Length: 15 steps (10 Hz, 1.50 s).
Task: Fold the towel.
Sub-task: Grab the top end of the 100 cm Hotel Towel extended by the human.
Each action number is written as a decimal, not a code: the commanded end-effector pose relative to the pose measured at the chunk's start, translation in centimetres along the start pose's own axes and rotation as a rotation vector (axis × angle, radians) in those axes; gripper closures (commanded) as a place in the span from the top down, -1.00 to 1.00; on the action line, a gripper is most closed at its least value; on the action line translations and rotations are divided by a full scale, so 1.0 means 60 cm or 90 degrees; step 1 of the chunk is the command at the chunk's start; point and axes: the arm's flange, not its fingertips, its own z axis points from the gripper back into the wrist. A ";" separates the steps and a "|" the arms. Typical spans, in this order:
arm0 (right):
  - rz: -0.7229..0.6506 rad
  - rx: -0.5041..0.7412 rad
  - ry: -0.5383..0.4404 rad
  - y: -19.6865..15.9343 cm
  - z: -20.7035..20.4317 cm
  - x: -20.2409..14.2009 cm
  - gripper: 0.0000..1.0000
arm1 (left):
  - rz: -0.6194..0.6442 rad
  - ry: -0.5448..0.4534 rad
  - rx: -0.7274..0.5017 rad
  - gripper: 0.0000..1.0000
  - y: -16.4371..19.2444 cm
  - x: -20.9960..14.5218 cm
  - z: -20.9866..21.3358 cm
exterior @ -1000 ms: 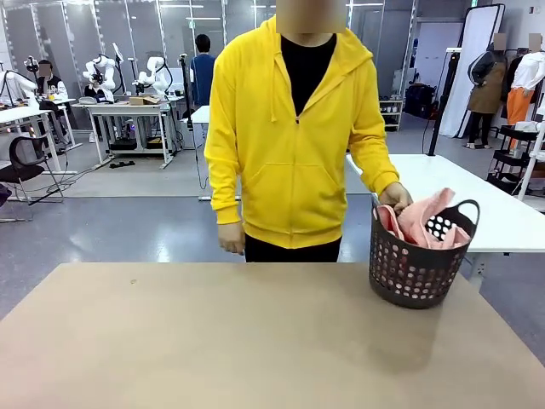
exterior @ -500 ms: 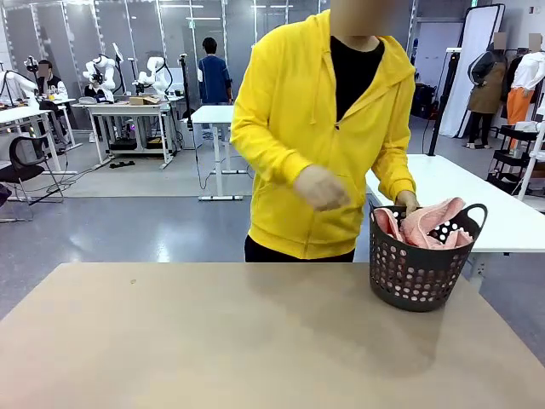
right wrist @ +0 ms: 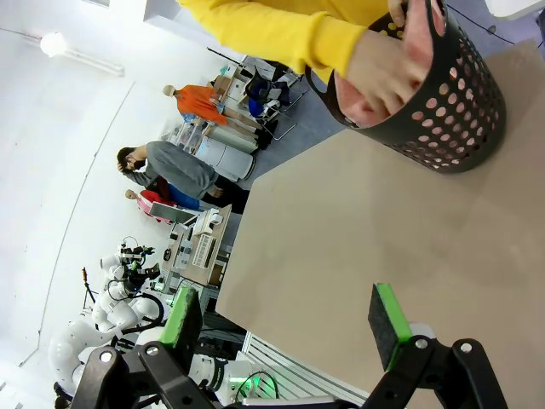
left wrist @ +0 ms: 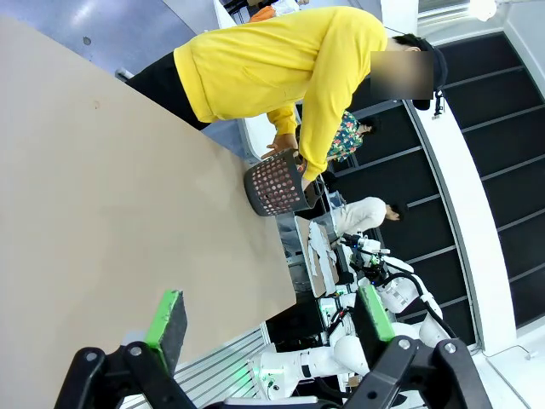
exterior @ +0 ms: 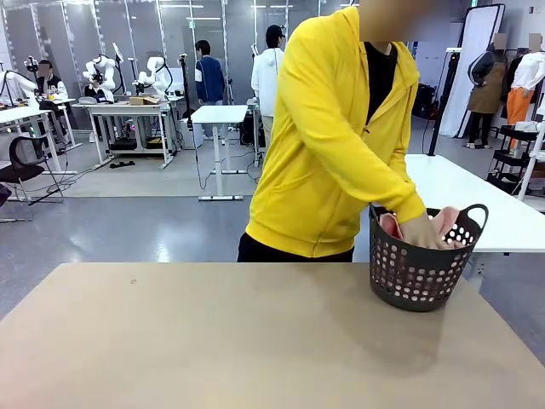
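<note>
Front view: a person in a yellow hoodie (exterior: 332,153) leans over a dark perforated basket (exterior: 415,274) at the far right of the tan tabletop (exterior: 213,341), w/ one hand (exterior: 421,232) down inside it. The towel (exterior: 390,224), salmon pink, sits bunched in the basket. Just bits of it show above the rim, beside the hand.

Left wrist view: left gripper (left wrist: 271,313) is well apart from the basket, its green-padded fingers (left wrist: 168,317) spread wide & holding nothing. Right wrist view: right gripper (right wrist: 287,317) is the same, fingers wide w/ nothing between them, basket & hand farther off across the tabletop.

Step, as I judge it: pre-fold. The towel isn't out of the basket yet, and the person looks to be taking hold of it. Next move prob. calls for the towel to be lifted out & laid flat on the tabletop, so an edge or corner can be found for a grasp.

Writing: no brand, label or text legible on basket, towel or hoodie.
</note>
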 end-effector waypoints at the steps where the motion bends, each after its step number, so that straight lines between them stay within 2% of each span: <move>1: 0.008 0.007 -0.006 -0.001 0.001 0.003 1.00 | -0.006 0.000 -0.009 1.00 -0.002 0.002 0.005; 15: 0.008 0.007 -0.006 -0.001 0.001 0.003 1.00 | -0.006 0.000 -0.009 1.00 -0.002 0.002 0.005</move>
